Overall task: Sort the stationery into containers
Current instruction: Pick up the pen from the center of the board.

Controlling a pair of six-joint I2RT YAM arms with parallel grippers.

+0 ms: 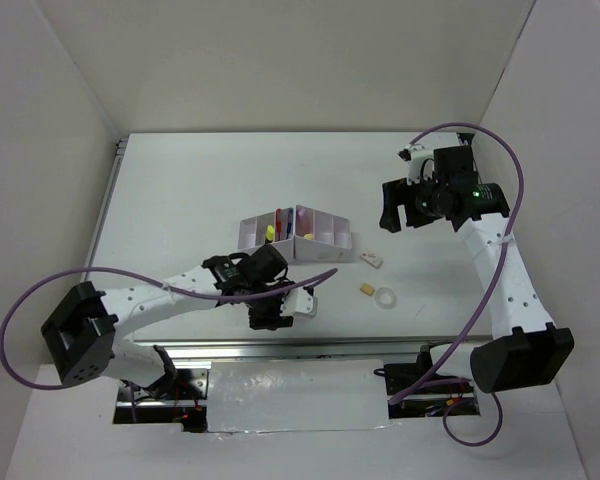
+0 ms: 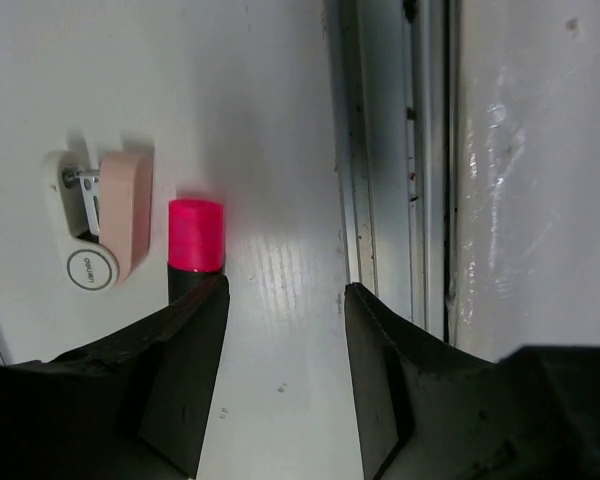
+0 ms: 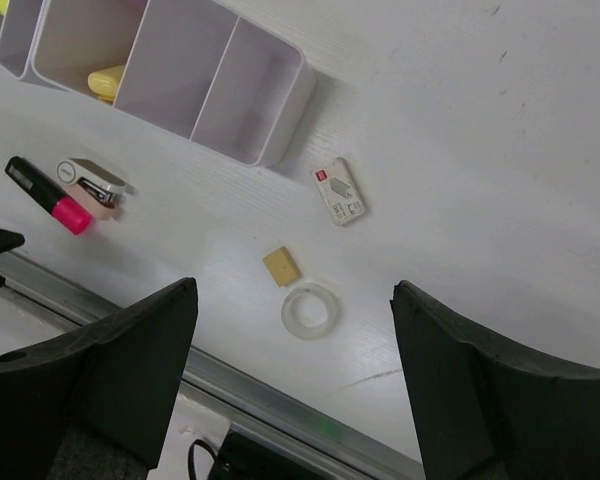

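Observation:
The white organiser (image 1: 325, 228) stands mid-table and holds a yellow-capped highlighter (image 1: 270, 232) and other pens; it also shows in the right wrist view (image 3: 270, 90). A black-pink highlighter (image 2: 196, 235) lies near the front edge, its black end under one finger of my open left gripper (image 2: 285, 300), which sits low over the table (image 1: 270, 316). A pink-and-white mini stapler lies beside the highlighter. My right gripper (image 1: 405, 215) is open, empty and high, looking down on a tan eraser (image 3: 280, 266), a clear tape ring (image 3: 311, 310) and a white labelled box (image 3: 338, 192).
A metal rail (image 2: 380, 170) runs along the table's front edge close to my left gripper. White walls enclose the table on the back and both sides. The right arm's purple cable (image 1: 515, 190) loops above the right side.

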